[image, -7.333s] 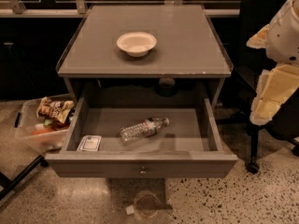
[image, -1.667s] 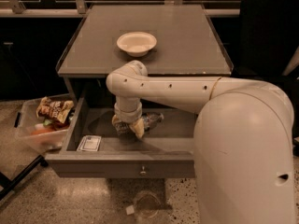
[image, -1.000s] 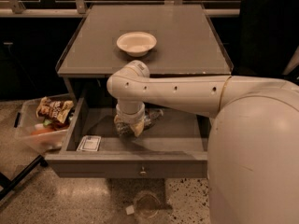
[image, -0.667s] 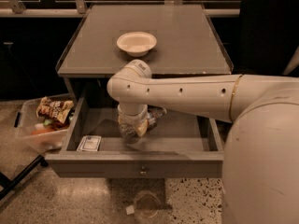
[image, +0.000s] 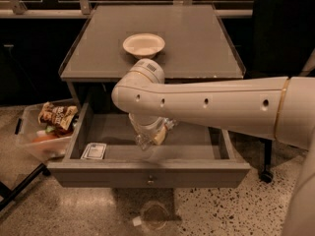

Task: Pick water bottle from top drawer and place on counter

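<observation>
While the gripper (image: 151,134) hangs low inside the open top drawer (image: 147,168), right at the water bottle (image: 142,140), the arm's wrist covers the contact, so I cannot tell how far open it is or whether it has hold of anything. The bottle sits near the middle of the drawer, tucked under the wrist. Its clear body shows towards the front and its neck seems to point back and to the right. A small white card (image: 93,151) lies well apart from it in the front left corner. Judging by its thin clear ribbed plastic, the bottle should be light and a little springy, likely to dent or roll under a hard squeeze and to slip along its smooth length. The best hold looks to be across the ribbed middle of the body, square to its length, not at the tapering neck. Above, the counter (image: 197,43) carries a white bowl (image: 143,45) near its middle, leaving bare surface on the right for setting the bottle down.
</observation>
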Robot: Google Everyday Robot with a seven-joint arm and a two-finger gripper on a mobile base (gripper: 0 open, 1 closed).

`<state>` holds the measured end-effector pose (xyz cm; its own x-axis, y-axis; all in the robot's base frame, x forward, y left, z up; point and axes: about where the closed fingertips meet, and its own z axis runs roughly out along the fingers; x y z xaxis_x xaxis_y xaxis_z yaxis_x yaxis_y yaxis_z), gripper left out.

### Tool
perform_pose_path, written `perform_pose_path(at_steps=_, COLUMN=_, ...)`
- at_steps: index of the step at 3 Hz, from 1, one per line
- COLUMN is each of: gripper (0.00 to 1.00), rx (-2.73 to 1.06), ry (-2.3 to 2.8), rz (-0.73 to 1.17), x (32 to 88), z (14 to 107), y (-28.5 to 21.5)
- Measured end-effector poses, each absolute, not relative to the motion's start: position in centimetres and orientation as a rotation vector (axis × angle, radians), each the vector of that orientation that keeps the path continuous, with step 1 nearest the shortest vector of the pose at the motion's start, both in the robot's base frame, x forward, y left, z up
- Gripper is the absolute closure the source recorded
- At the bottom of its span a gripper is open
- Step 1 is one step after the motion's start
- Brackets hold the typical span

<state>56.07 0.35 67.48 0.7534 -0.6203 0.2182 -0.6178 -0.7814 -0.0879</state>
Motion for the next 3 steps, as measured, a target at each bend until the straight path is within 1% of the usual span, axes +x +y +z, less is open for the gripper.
perform_pose_path(at_steps=1, gripper=1.0, rx=-2.943, ry=1.101, rz=-0.509, x=55.8, z=71.6, y=-1.8)
perform_pose_path(at_steps=2, gripper=1.0, rx=-2.951, ry=1.14, rz=-0.622, x=56.6, z=75.8, y=-3.8)
perform_pose_path(at_steps=3, gripper=1.0, rx=-2.951, ry=1.17, rz=-0.745, x=57.9, z=80.4, y=-4.8)
